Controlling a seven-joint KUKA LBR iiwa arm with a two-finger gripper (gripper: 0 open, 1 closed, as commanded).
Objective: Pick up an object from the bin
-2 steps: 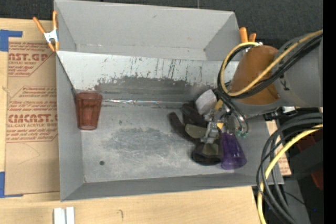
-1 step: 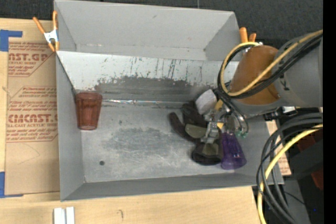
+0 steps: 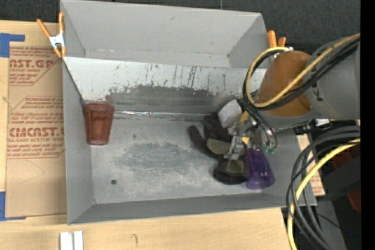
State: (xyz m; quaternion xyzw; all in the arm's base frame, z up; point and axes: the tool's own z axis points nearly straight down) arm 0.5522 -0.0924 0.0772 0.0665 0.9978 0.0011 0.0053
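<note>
At the nine o'clock side of the grey bin [image 3: 158, 38] we see a reddish-brown cup [image 3: 98, 122] against the left wall, well apart from the rest. Toward four o'clock lies a small heap: a dark floppy thing [image 3: 206, 136], a pale grey lump [image 3: 229, 111] and a black rounded piece [image 3: 229, 173]. The end effector [image 3: 237, 146] is low over this heap; we cannot tell whether it is apart or together. At its four o'clock lies a purple translucent thing [image 3: 258, 168].

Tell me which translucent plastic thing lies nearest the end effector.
The purple one, beside the end effector at the bin's right; the reddish-brown cup sits apart by the left wall.
</note>
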